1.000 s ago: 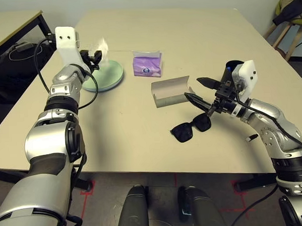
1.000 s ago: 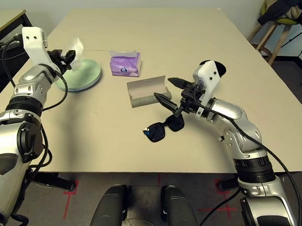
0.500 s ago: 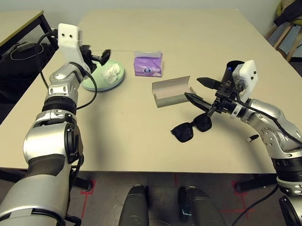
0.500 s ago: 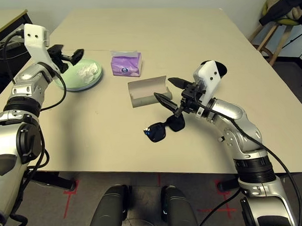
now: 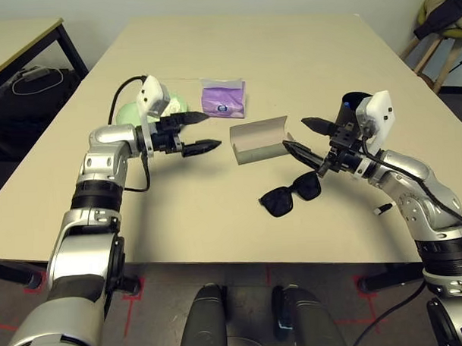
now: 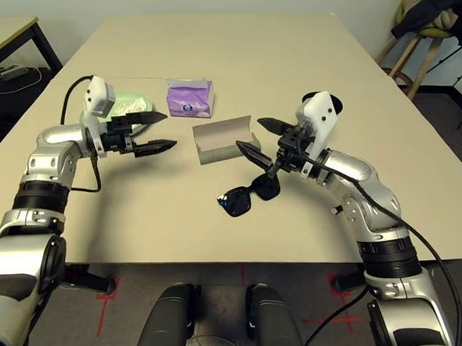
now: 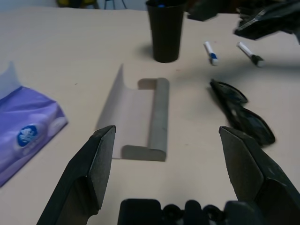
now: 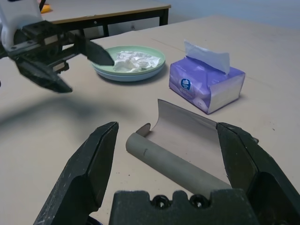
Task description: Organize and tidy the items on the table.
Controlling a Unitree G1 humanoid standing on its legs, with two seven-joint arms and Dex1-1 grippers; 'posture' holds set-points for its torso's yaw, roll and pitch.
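Both grippers, left (image 5: 197, 133) and right (image 5: 300, 138), hang open beside the glasses case (image 5: 261, 139). The left wrist view alone reveals two pens (image 7: 211, 52) near the black cup (image 7: 165, 30); the right wrist view shows tissue (image 8: 131, 59) on the plates (image 8: 129, 74).

Crumpled tissue (image 8: 132, 60) lies on the stacked plates (image 8: 129, 71); purple tissue pack (image 5: 224, 99) nearby, grey case (image 5: 262, 140) open, sunglasses (image 5: 291, 195) folded, black cup (image 7: 165, 30) upright.

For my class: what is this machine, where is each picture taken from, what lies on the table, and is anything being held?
It is a humanoid robot with two arms. Two pictures come from its head, two from its wrists. The left gripper and right gripper both hang open, holding nothing. On the table lie an open glasses case, sunglasses, a purple tissue pack, a black cup, two pens, and a crumpled tissue on stacked plates.
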